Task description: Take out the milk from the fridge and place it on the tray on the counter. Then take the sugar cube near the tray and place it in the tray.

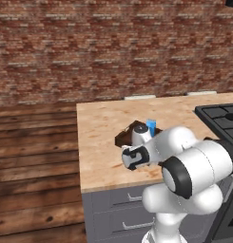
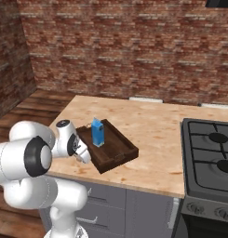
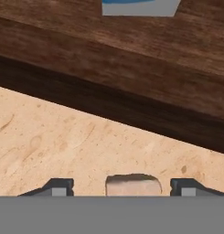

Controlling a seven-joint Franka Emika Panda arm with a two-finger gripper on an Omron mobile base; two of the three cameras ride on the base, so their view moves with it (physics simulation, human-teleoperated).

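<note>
Milk point(image 2: 97, 132) stands upright in tray point(image 2: 120, 153) on surface point(image 2: 152, 125). Hand point(image 3: 122, 186) low over surface just beside tray's near wall, fingers point(image 3: 58, 186) apart w/ sugar cube point(image 3: 133, 184) between them; can't tell if touching. Stove point(image 2: 213, 153) to right.

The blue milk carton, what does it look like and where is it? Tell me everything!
The milk is a small, tall, bright-blue carton with a gabled top and looks like cardboard. It stands upright inside the tray, toward its left end, on the brown wooden floor. In the hand view its pale bottom edge sits at the top of the picture, beyond the tray's near wall. Nothing grips it; the robot's fingers are down by the counter, outside the tray.
</note>
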